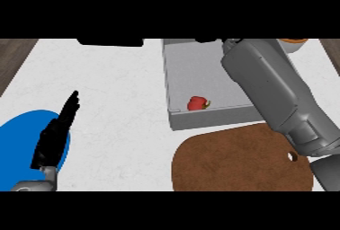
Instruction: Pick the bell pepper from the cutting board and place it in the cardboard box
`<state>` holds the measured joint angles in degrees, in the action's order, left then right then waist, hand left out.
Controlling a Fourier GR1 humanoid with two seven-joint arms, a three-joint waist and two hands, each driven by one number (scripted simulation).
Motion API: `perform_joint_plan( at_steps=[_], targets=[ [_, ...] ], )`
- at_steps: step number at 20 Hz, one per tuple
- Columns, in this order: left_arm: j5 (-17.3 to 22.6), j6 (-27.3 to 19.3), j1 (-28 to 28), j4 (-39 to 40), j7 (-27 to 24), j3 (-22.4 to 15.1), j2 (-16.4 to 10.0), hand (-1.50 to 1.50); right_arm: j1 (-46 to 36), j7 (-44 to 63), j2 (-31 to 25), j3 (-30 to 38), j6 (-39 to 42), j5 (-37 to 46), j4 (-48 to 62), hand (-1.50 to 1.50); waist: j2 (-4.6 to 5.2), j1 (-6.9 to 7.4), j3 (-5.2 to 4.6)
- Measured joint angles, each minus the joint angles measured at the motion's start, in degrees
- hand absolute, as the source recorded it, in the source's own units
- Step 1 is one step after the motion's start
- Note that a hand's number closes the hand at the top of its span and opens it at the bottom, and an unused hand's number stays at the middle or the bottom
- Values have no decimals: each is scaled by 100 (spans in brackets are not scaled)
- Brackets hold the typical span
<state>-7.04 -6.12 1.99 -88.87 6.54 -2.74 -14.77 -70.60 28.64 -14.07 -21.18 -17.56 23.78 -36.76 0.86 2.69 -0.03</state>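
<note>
Left hand first: it stands open at the lower left, black fingers straight and together, tips pointing up the view, holding nothing. Under it lies a blue plate, and the hand overlaps the plate's right rim.

Over on the right, the grey right forearm slants from the lower right corner up across the view. Only a dark sliver of the right hand shows at the top edge, so I cannot tell whether it is wide or closed.

That forearm crosses the right side of the cardboard box, which looks grey here and lies open on top. And there is the bell pepper: red, with a bit of stem showing at its right, lying inside the box on the floor, close to the near wall and towards the left corner. Nothing is holding it.

Just below the box sits the brown cutting board, with a small hole near its right edge, beside the forearm. No pepper on it.

All of this rests on the pale tabletop. At the top edge a black object peeks in, and an orange shape shows at the upper right.
</note>
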Motion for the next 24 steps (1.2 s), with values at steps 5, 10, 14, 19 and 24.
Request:
perform_joint_plan(
  at_steps=[5, 10, 14, 19, 24],
  targets=[
    [-19, 28, 58, -38, 23, 2, 13, 0, -345, -298, 309, 274, -107, 32, 1190, -150, 34, 78, 0],
    [-60, 25, 114, -51, 31, -56, 87, 0, -448, -564, 563, 604, -449, -61, 1961, -150, 77, 155, 3],
    [-53, 58, 120, 47, -100, -41, 105, 0, -428, -1037, 578, 889, -689, -207, 2250, -150, 97, 174, 4],
    [-86, 56, 113, 12, -75, -42, 106, 0, -386, -1499, 643, 1405, -1575, -545, 2185, -150, 100, 183, 10],
    [-94, 33, 48, 81, -118, 24, 95, 0, -195, -2217, 501, 2093, -2170, -1095, 1845, -150, 78, 106, 14]
  ],
)
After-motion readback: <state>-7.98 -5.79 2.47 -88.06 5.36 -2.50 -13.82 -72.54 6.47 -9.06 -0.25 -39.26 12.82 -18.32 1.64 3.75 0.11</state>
